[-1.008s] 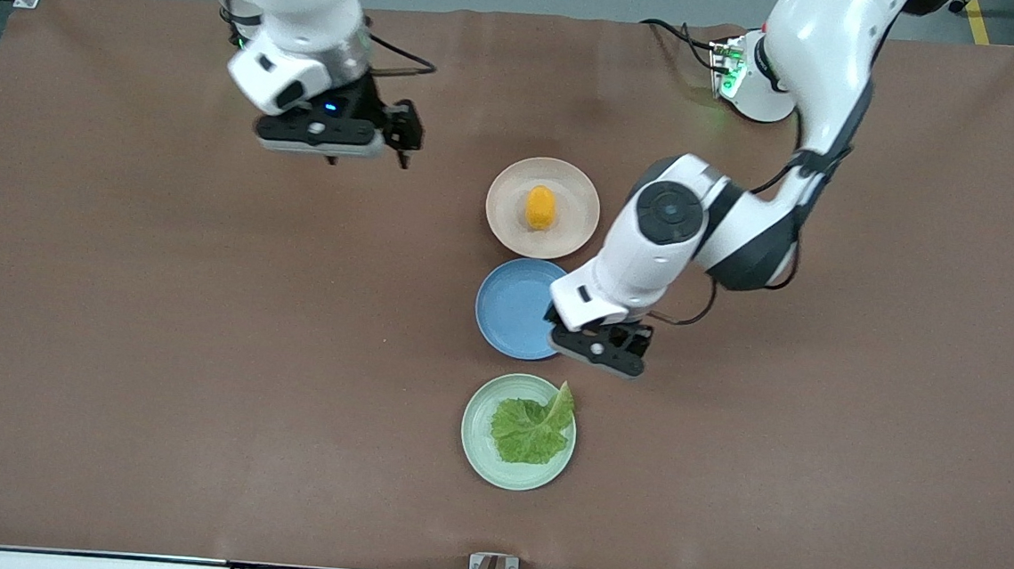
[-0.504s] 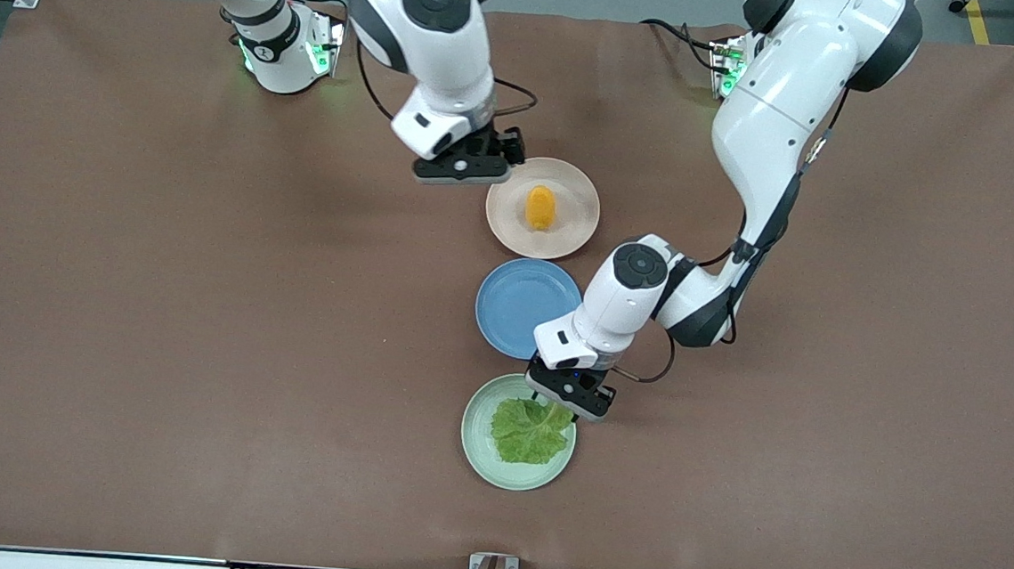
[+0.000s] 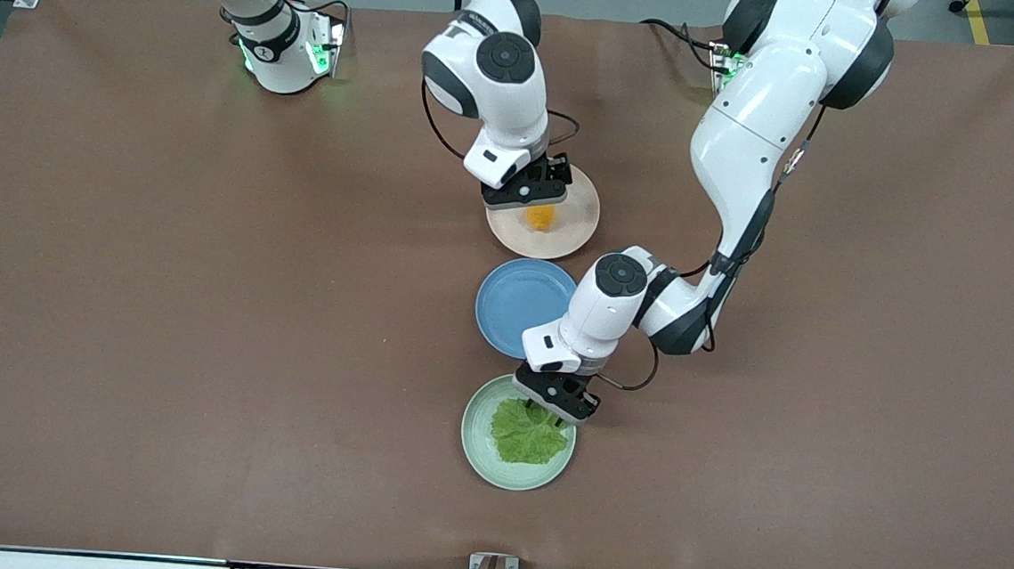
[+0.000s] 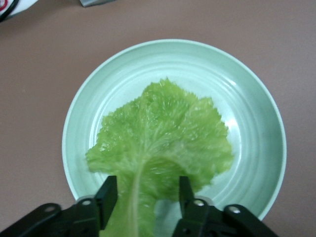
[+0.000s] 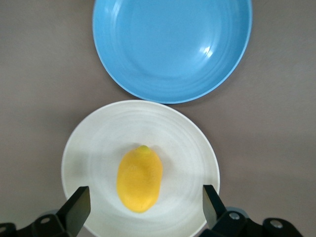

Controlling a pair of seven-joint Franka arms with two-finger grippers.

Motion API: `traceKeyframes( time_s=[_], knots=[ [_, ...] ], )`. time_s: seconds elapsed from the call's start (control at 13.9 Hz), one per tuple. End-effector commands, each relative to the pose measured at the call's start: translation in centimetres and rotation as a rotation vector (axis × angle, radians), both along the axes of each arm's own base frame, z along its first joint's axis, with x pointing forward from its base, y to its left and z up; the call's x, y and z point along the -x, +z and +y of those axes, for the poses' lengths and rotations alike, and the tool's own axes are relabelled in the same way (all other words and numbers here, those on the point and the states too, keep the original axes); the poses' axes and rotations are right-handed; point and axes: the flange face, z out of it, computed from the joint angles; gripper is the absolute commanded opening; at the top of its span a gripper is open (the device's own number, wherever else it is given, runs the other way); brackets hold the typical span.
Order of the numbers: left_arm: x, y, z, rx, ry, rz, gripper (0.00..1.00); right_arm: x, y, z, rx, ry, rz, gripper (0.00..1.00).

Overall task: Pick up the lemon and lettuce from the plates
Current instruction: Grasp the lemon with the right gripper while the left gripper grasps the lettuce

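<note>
Brown table (image 3: 199,343): crinkly green lettuce (image 3: 529,432).

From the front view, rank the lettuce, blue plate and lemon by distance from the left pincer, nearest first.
1. The lettuce: directly under the left pincer, on the mint green plate.
2. The blue plate: next along, farther from the front camera.
3. The lemon: farthest, on the beige plate, under the right pincer.
</note>
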Motion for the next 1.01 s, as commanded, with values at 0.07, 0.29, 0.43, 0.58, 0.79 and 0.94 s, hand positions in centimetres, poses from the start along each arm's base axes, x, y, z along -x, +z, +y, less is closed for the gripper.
traceKeyframes(
  time_s=[0.07, 0.29, 0.43, 0.58, 0.79, 0.94],
  knots=[
    [-0.4, -0.7, -0.1, -0.011, -0.026, -0.041, 0.27, 0.1, -2.2, 1.2, 0.018, -0.012, 0.01, 1.0],
    [-0.3, 0.5, -0.6, -0.024, -0.05, -0.067, 0.0, 1.1, -4.2, 2.3, 0.029, -0.045, 0.023, 1.0],
    [-0.6, 2.0, -0.7, -0.023, -0.05, -0.081, 0.0, 1.8, -5.5, 3.0, 0.035, -0.065, 0.032, 1.0],
    [-1.1, 4.9, -0.1, -0.066, -0.028, -0.049, 0.0, 2.2, -7.1, 3.4, 0.027, -0.072, 0.03, 1.0],
    [-3.4, 13.8, 4.4, -0.077, 0.087, 0.006, 0.0, 2.1, -9.2, 3.8, 0.012, -0.076, 0.022, 0.99],
    [-3.3, 19.0, 8.8, -0.074, 0.183, 0.105, 0.0, 2.2, -9.4, 3.7, 0.022, -0.068, 0.025, 0.73]
  ],
)
